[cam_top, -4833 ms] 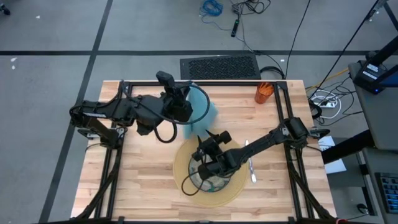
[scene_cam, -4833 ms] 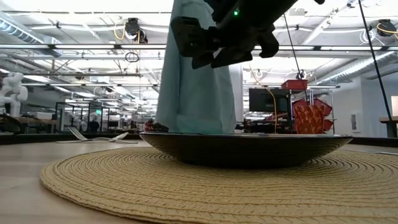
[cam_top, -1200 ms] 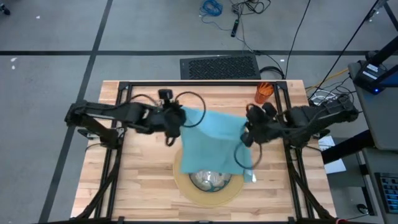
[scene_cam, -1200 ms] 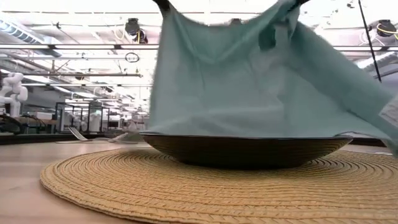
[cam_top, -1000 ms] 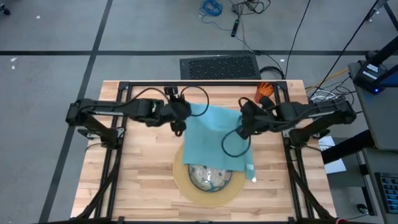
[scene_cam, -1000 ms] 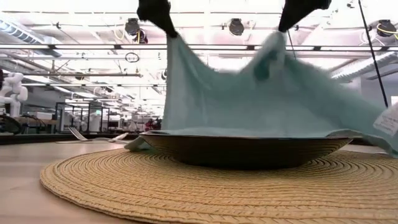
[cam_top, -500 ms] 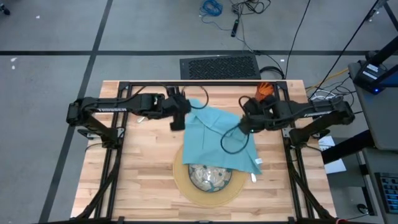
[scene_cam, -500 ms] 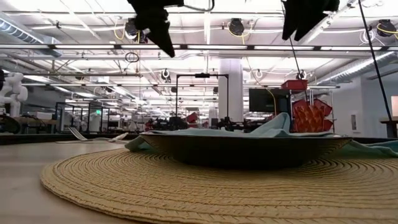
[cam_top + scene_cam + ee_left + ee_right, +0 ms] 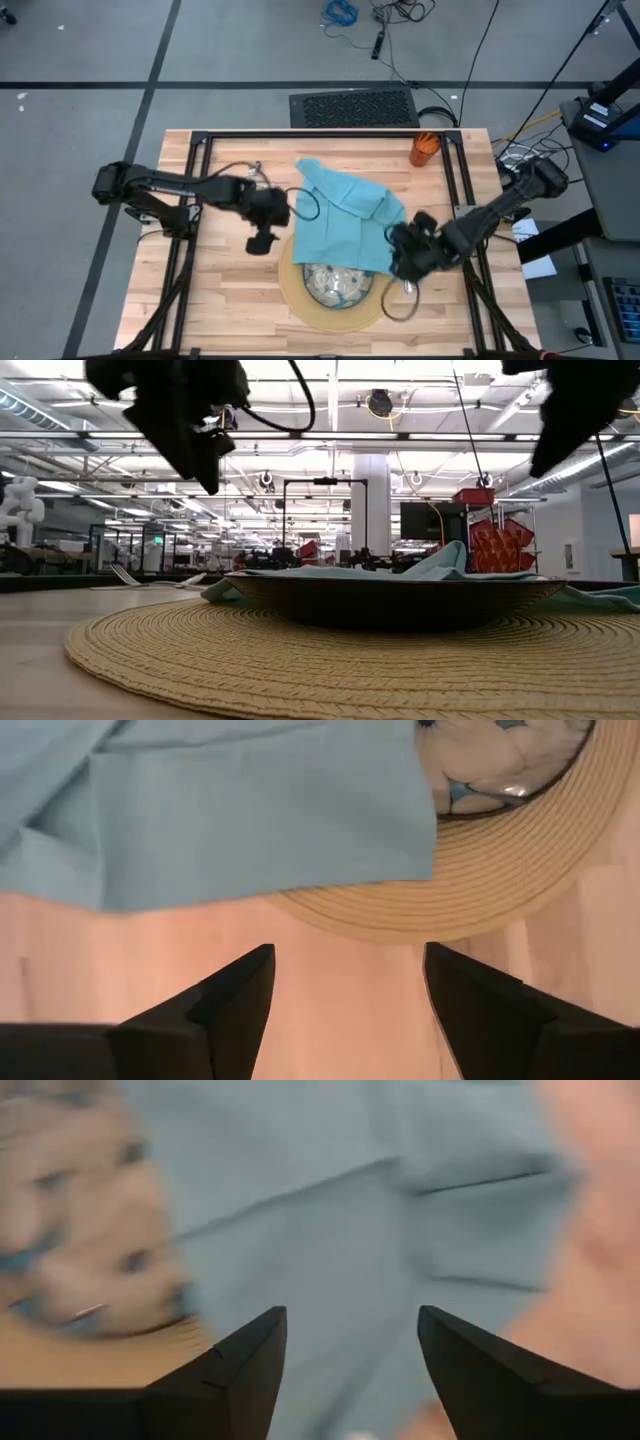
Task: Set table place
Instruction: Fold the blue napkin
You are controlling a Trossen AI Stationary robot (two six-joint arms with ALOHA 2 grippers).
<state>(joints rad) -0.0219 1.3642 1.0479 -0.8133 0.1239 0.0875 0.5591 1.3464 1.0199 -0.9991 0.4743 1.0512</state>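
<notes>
Mat point(image 9: 335, 300): big round woven tan mat at the near edge of the desk point(image 9: 230, 300), closest of everything in the low view point(image 9: 300, 660).
Bowl point(image 9: 338, 283): patterned glass bowl sitting on the mat, a little toward its far side; in the low view it shows as a dark shallow dish point(image 9: 390, 600).
Silver piece point(image 9: 405, 287): a bit of cutlery lies just beside the mat on the right arm's side; which piece it is I cannot tell, the gripper half hides it.
Right gripper point(image 9: 400, 262): well above the right rim of the mat, just beside the bowl; its fingers point(image 9: 225, 1370) stand wide apart with nothing between them, the napkin and bowl lying below them.
Left gripper point(image 9: 262, 240): over bare desk on the left of the mat, apart from the napkin's edge; its fingers point(image 9: 220, 1005) are spread wide and hold nothing, and past them I see the mat's rim and the napkin's edge.
Napkin point(image 9: 345, 215): teal cloth lying loose and creased on the desk beyond the bowl, its near edge draped over the bowl's far rim and the far part of the mat; no gripper touches it.
Cup point(image 9: 424, 148): small orange cup, well beyond the mat, by the far right corner of the desk next to the black frame rail.
</notes>
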